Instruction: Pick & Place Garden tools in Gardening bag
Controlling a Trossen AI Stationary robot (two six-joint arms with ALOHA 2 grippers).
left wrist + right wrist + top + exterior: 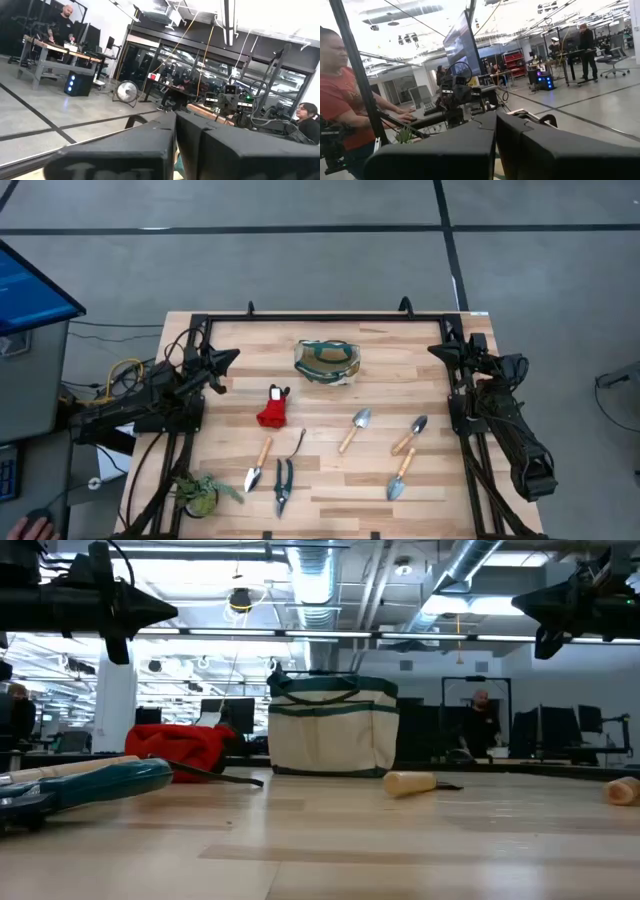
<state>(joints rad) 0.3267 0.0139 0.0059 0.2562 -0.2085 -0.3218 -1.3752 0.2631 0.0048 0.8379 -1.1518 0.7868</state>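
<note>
The cream bag with green trim (326, 362) stands upright on its base at the table's far middle, and also shows in the low view (333, 727). The red piece (272, 410) lies near it on the left. Three wooden-handled trowels (354, 429) (409, 436) (399, 477) lie to the right, and a fourth (258, 466) to the left. The black shears (283, 485) and the thin hooked tool (297, 444) lie near the front. My left gripper (232, 358) is shut and empty, raised at the far left. My right gripper (435, 350) is shut and empty, raised at the far right.
A leafy green plant clump (197, 492) lies at the table's near left corner. A black frame (320, 320) runs along the far edge and the sides. A hand (35, 528) shows off the table at the lower left. People stand in the room beyond.
</note>
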